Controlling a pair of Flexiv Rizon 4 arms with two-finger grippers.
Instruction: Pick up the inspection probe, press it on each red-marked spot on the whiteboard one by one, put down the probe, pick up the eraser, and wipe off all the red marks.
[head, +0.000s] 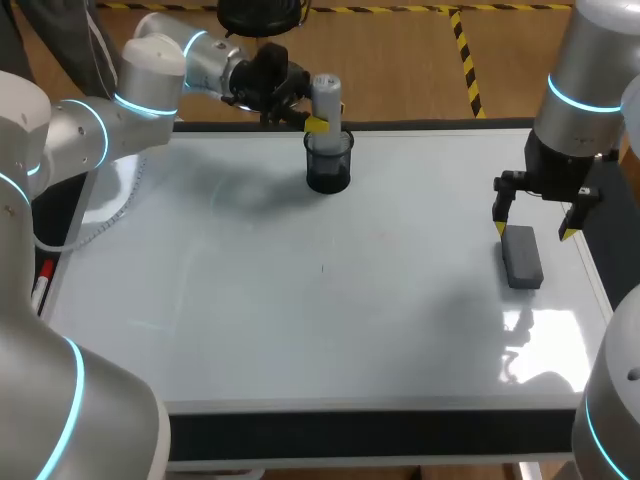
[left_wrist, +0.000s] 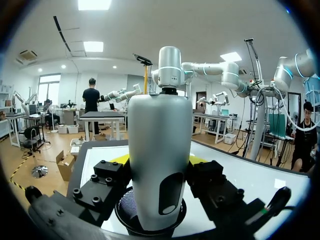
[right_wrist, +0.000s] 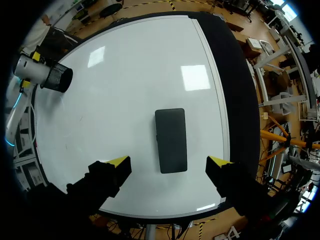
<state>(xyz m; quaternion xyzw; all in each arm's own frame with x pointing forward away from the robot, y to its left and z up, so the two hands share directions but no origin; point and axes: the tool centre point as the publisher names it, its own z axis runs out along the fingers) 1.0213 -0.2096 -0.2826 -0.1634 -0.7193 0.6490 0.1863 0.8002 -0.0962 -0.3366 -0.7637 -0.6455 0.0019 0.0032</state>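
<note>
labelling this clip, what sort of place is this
Probably a robotics lab bench: a left arm and right arm over a flat whiteboard, with a probe in a cup and an eraser.

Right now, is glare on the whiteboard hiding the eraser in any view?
Head view: a bright reflection sits on the whiteboard nearer the front edge than the eraser, not over it. Right wrist view: two light patches beyond the eraser, which shows sharp. Left wrist view: the inspection probe fills the middle; eraser not visible.

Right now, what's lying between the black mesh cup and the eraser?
Nothing: only bare whiteboard runs from the black mesh cup, where the inspection probe stands, to the eraser, in the head view.
</note>
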